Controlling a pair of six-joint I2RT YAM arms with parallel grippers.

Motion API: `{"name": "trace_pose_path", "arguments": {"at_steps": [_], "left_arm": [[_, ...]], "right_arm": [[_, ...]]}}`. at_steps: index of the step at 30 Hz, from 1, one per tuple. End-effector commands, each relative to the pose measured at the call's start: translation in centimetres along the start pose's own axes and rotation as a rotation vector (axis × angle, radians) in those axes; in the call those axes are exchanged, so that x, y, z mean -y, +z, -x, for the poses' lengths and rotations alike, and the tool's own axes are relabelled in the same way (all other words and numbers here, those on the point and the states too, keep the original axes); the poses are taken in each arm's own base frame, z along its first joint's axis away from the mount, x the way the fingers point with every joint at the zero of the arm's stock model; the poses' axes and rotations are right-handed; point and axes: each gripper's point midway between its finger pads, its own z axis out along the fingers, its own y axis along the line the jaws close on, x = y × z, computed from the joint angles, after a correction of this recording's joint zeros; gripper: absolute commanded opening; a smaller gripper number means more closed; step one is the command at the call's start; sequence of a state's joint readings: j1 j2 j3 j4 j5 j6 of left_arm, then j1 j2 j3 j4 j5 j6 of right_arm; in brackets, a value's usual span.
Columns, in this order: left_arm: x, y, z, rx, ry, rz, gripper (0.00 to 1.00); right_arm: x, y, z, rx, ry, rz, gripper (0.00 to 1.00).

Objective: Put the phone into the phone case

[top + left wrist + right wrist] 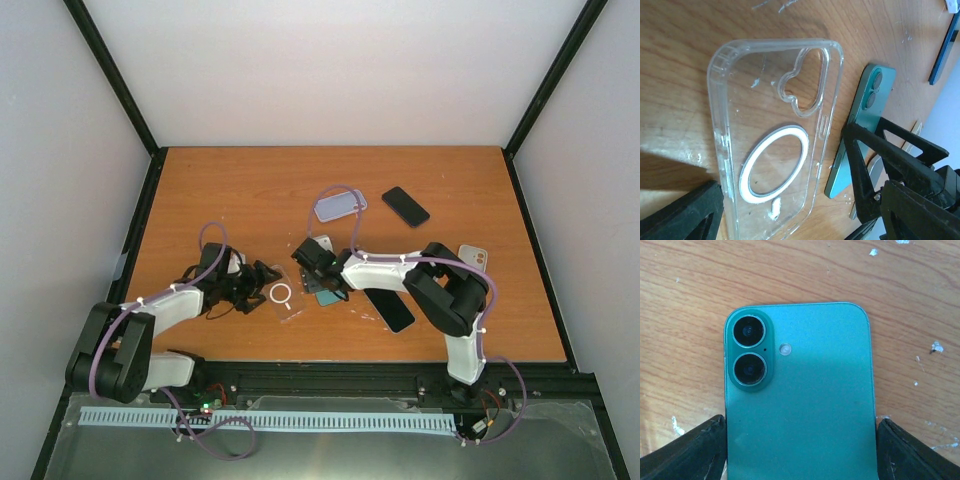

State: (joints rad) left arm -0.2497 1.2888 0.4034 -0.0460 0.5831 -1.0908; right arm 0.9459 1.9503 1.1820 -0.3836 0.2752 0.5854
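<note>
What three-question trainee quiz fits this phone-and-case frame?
1. True or false: the teal two-lens phone lies lens side up between the fingers of the right gripper.
2. Which gripper hangs over the clear plastic case with the white ring: A left, B right?
3. Short answer: is the phone in the case yet?

Key:
1. True.
2. A, the left gripper, jaws open.
3. No; phone and case lie side by side on the wooden table.
</note>
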Motion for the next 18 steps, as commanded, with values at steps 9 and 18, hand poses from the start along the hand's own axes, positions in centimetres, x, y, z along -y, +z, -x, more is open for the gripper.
{"name": "trace_pose_path", "arguments": {"at_steps": [9, 18], "left_arm": [[6.1, -1.3, 1.7, 0.043, 0.307, -0.099, 0.72], [8.5, -0.9, 1.5, -0.022, 0.459, -0.158, 0.69]], "right_arm": [[-1.0, -1.0, -4.4, -0.061, -0.075, 0.195, 0.63], [-2.4, -3.4, -3.2, 0.039, -0.142, 0.318, 0.58]]}}
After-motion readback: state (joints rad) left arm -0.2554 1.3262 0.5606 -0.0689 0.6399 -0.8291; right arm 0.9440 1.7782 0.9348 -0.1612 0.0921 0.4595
